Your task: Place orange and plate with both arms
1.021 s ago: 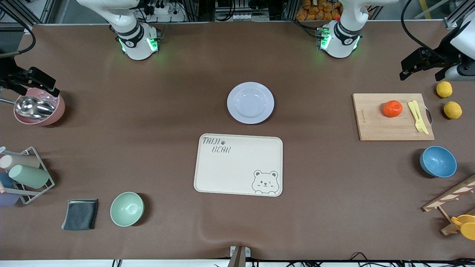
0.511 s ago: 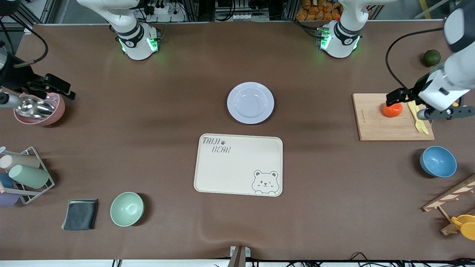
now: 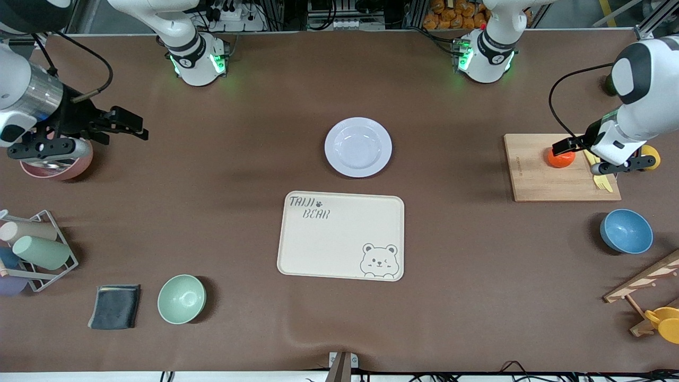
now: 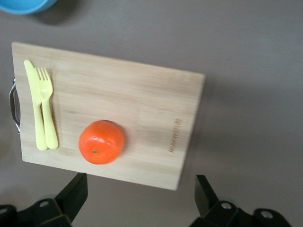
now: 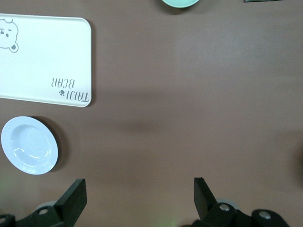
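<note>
Here, 2 grippers hung spread over the table's 2 ends.
The left gripper (image 4: 137, 201) hung over the wooden cutting board (image 3: 536, 180), fingers apart, holding nothing; the orange (image 3: 560, 158) sat on that board beside the yellow knife and fork (image 4: 41, 109). The plate (image 3: 358, 147) lay well apart from the board, toward the right arm's end. The right gripper (image 5: 137, 198) hovered beside the pink bowl (image 3: 58, 167), fingers apart.

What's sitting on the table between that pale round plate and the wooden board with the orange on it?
Nothing: in the front view only bare brown table cover runs from the round pale lavender plate to the wooden cutting board carrying the glossy red-orange orange.
</note>
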Controlling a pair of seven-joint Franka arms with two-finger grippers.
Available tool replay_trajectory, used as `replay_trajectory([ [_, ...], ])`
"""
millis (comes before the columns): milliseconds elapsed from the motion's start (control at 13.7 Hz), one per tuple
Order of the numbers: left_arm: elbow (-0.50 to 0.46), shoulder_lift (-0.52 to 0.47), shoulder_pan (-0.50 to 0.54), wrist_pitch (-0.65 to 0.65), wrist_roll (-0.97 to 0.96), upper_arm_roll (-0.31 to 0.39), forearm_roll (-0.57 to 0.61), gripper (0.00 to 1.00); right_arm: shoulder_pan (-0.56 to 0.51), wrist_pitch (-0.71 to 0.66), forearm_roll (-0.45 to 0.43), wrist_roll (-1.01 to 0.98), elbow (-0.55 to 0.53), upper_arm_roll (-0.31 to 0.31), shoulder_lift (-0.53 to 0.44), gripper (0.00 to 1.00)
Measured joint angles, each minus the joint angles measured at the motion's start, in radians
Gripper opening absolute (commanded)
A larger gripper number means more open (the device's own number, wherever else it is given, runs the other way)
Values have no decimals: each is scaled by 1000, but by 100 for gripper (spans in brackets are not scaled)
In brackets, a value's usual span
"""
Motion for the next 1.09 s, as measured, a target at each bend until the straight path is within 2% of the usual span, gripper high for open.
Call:
replay_trajectory([
  [219, -116, 29, 84, 164, 27, 0, 32, 100, 13, -29, 2, 0, 6, 0, -2, 100],
  [584, -134, 151, 174, 258, 65, 0, 67, 100, 19, -38, 12, 0, 7, 1, -2, 100],
  [876, -133, 205, 222, 302, 72, 0, 93, 100, 39, -38, 131, -1, 2, 2, 45, 100],
  [1094, -132, 229, 224, 318, 72, -1, 93, 100, 104, 23, 218, -1, 2, 5, 132, 100],
])
